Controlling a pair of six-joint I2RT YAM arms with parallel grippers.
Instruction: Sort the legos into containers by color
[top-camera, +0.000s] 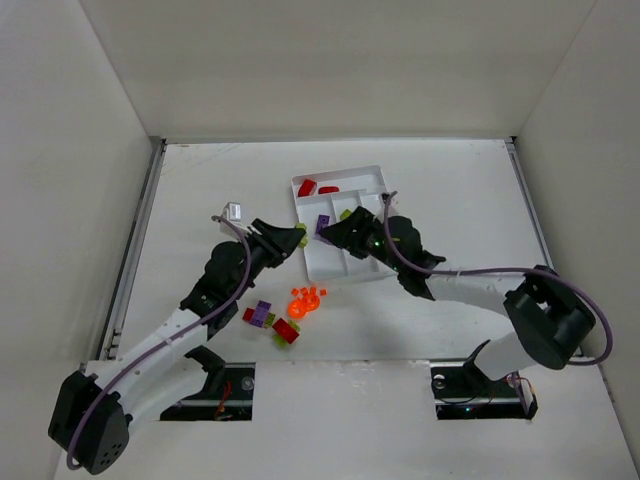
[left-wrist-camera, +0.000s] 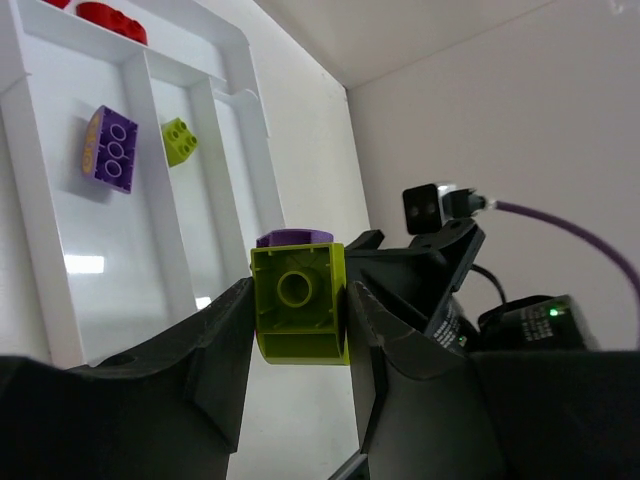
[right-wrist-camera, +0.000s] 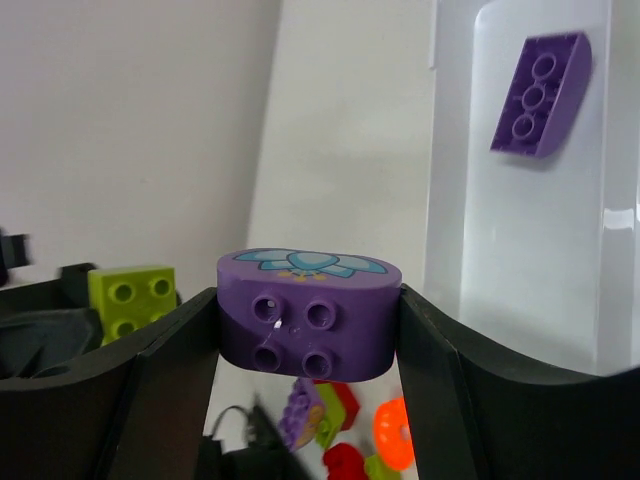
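White table (top-camera: 200, 200) in a white-walled enclosure: two arms meet at the left side of the sorting tray (top-camera: 345, 172).
Left gripper (left-wrist-camera: 298, 335) is clenched on a lime green brick (left-wrist-camera: 298, 300), held just left of the tray. Loose legos (top-camera: 285, 315) lie on the table nearer the arm bases. The tray's far crosswise section holds red bricks (top-camera: 317, 187), and one long section holds a purple brick (left-wrist-camera: 110, 150). Right gripper (right-wrist-camera: 308, 345) clasps a rounded purple brick (right-wrist-camera: 308, 315).
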